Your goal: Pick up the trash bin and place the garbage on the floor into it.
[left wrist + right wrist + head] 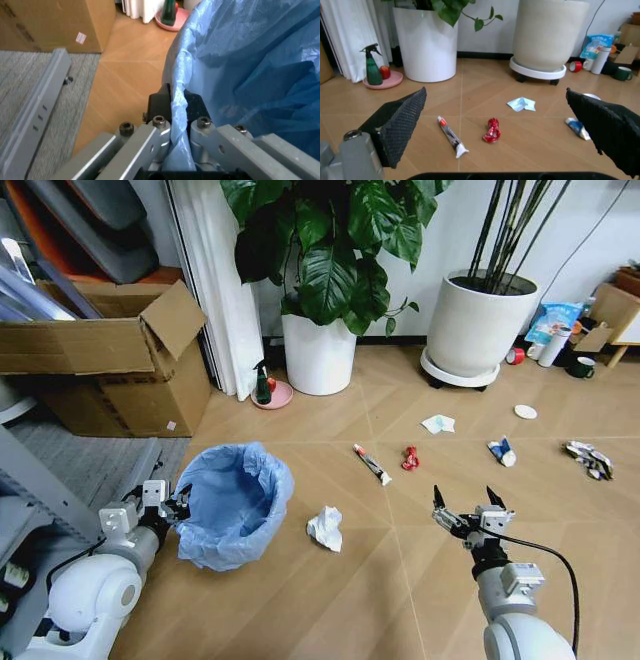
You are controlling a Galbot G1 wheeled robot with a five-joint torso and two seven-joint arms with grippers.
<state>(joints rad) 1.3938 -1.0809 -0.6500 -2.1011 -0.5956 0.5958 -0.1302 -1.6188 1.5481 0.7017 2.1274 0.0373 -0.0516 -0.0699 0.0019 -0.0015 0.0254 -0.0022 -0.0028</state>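
Head view: left gripper (172,505) sits low at the near-left of the light brown herringbone wooden floor (400,570), closed on the rim of the small round trash bin lined with a crinkly light-blue plastic bag (235,502); left wrist view confirms it, the two dark fingers (158,104) pinching bag film and rim between them. Right gripper (468,505) hangs over the near-right floor, jaws spread wide, holding nothing. Bin stands on the floor beside the grey carpet strip (70,452). Judgement: the grip is on one side only, so the bin will likely tilt on lifting; lift slowly and check that the rim, not just film, is caught, else the bag may slip free. Garbage: crumpled white tissue (325,528) just beside the bin; thin white tube with red cap (372,464) and red crushed wrapper (410,459) mid-floor, close together; a pale folded tissue (438,423) farther back; white round disc (525,412), blue-and-white wrapper (502,451) and printed crumpled wrapper (589,459) toward the right edge. Room: open floor between bin and litter; crowding at the far edge from two large white plant pots (319,353), a green spray bottle on a pink dish (263,385), and a brown cardboard box (110,360) at the left
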